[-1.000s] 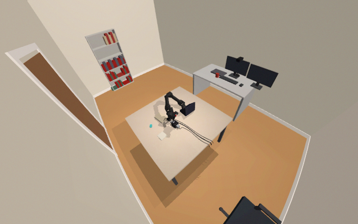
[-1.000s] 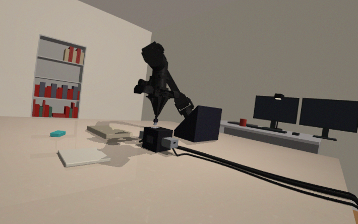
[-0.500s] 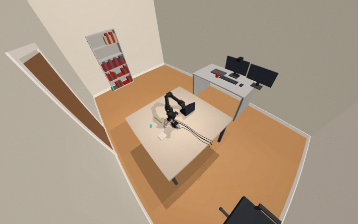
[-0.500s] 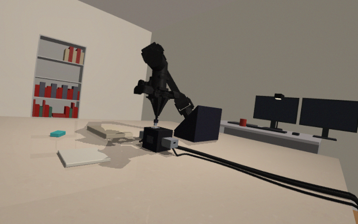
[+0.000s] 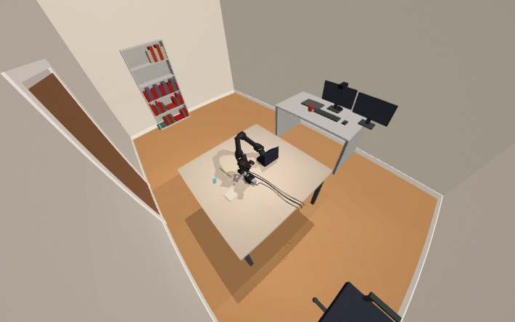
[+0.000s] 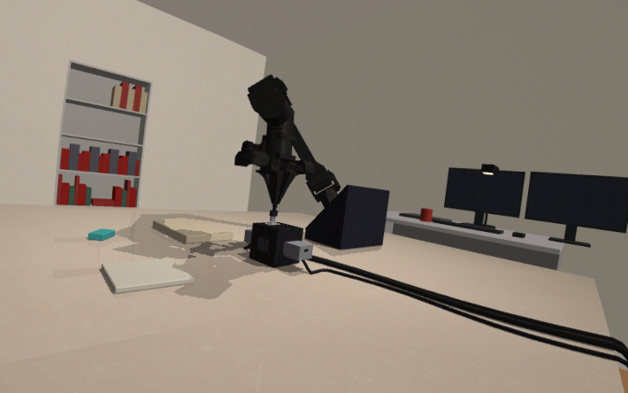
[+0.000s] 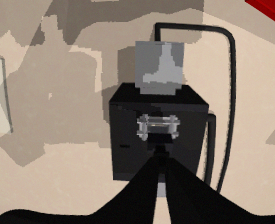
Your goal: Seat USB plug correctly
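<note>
I am counting, on my table (image 6: 404, 312): one black power cube (image 6: 275, 243); one USB plug (image 7: 158, 125) at its top socket; two grey adapters (image 6: 298, 250) on its sides; three black cables (image 6: 453, 300) trailing to the table edge; one teal block (image 6: 101, 235); one white pad (image 6: 144, 274); one tan book (image 6: 187, 229); one dark wedge-shaped box (image 6: 353, 217). I am counting one gripper (image 6: 272, 209) of mine. Beyond: one bookshelf (image 6: 65, 131), one desk (image 6: 478, 239), two monitors (image 6: 483, 192), one red mug (image 6: 425, 214), one keyboard (image 5: 326, 114).
</note>
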`<action>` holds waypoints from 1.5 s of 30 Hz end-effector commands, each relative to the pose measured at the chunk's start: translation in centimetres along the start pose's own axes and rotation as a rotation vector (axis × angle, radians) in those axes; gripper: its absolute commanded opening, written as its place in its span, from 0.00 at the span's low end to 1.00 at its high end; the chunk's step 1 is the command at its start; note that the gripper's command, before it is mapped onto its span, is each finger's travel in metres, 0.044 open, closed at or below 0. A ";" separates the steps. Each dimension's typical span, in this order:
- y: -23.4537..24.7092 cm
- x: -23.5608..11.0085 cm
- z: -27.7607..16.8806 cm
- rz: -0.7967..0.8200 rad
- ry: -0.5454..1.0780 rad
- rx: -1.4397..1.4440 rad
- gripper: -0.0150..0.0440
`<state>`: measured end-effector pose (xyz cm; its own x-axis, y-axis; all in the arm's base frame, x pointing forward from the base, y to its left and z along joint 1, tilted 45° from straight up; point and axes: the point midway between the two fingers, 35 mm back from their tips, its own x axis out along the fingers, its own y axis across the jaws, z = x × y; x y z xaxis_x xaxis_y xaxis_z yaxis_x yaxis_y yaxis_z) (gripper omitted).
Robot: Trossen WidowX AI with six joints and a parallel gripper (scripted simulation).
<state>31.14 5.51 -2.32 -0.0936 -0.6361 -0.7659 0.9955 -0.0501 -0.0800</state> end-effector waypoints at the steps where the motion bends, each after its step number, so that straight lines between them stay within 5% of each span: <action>1: 0.0 0.0 -0.1 0.000 0.005 -0.003 0.25; 45: 0.0 0.6 0.0 0.000 0.005 -0.003 0.25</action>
<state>31.07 5.18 -2.70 -0.0949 -0.6332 -0.7682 0.9954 -0.0515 -0.0806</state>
